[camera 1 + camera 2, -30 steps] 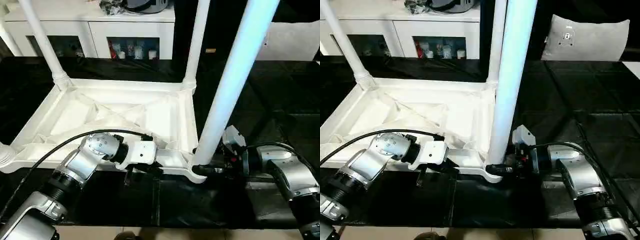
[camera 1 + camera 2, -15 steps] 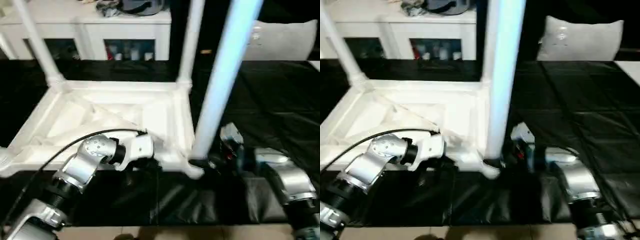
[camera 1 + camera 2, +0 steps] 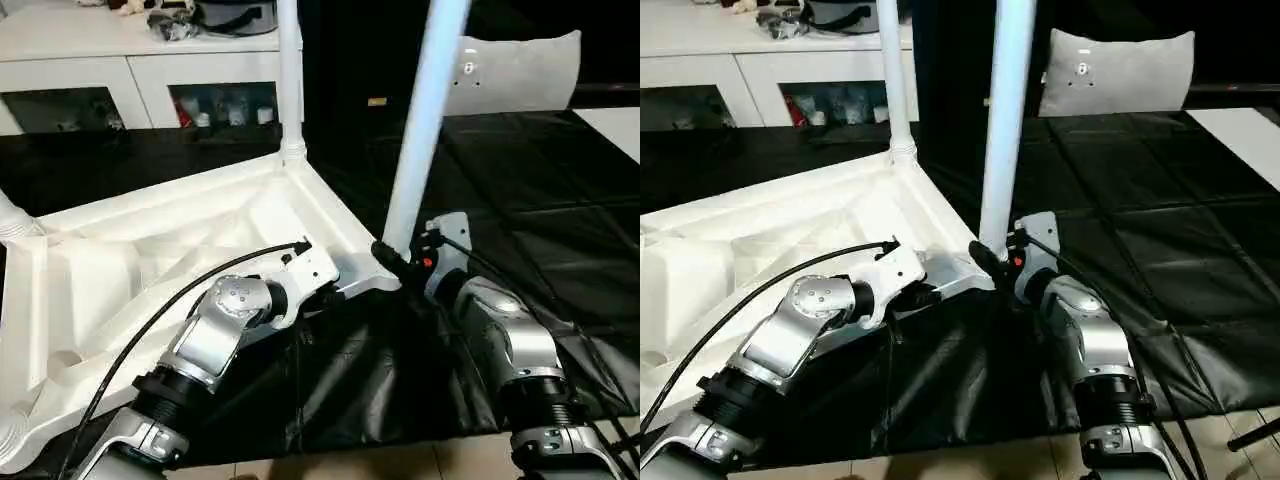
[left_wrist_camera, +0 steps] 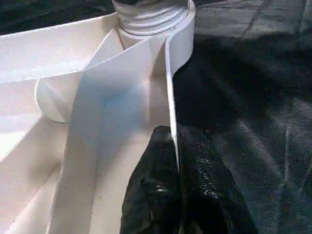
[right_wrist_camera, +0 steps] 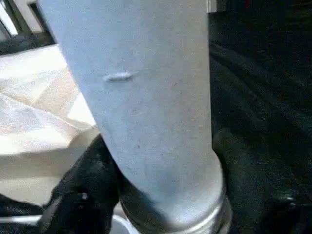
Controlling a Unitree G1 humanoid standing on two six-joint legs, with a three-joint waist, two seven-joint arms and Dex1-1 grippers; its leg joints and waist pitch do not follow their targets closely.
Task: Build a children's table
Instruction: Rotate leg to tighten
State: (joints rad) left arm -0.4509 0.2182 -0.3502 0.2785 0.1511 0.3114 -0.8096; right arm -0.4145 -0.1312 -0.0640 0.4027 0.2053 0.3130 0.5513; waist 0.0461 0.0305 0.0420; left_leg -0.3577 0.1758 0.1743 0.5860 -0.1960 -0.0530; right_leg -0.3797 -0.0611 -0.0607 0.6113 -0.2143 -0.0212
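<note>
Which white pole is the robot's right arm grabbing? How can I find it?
Find the big white table top lying upside down on the black-covered work table. Go to its corner nearest the robot's right arm, where the right gripper has its jaws around the bottom of a tall leg. It is the closest, fattest-looking pole; the other leg stands farther back by the white cabinet.

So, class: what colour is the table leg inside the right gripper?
White; the right wrist view shows the leg best.
</note>
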